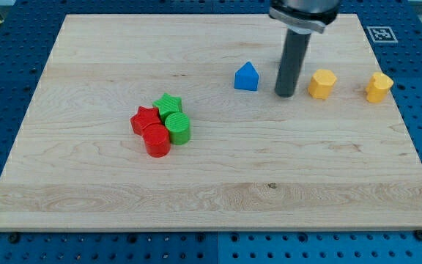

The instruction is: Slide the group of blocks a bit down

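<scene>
A tight group of blocks lies left of the board's middle: a green star [168, 104], a green cylinder [177, 128], a red star [144, 119] and a red cylinder [157, 140], all touching. My tip [286, 94] rests on the board in the upper right part, well to the right of and above the group. It stands between a blue house-shaped block [247, 77] on its left and a yellow hexagonal block [321, 84] on its right, touching neither.
A second yellow block [379, 86] lies near the board's right edge [409, 147]. The wooden board sits on a blue perforated table. A fiducial marker [379, 33] is at the top right.
</scene>
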